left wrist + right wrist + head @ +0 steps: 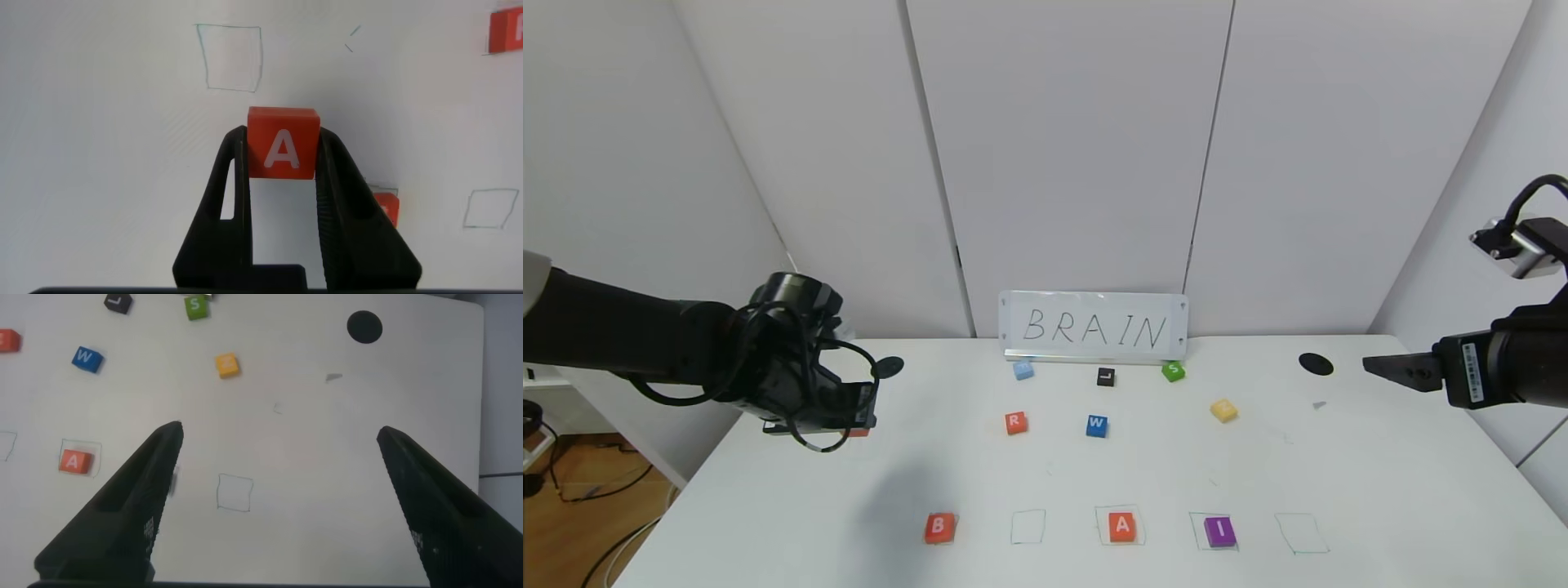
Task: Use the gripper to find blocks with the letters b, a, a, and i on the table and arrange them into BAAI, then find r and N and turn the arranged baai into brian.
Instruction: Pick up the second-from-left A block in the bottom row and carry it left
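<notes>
Firmly, left gripper (282, 155) fingers (231, 175) clamp A block (282, 144)

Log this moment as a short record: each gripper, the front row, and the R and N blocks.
left gripper: shut on an orange A block, raised at the table's left side
right gripper: open, holding nothing, over the table's right side
front row: B, bare square, A, I, bare square
R: mid-table, not placed
N: yellow, mid-table, not placed
</notes>
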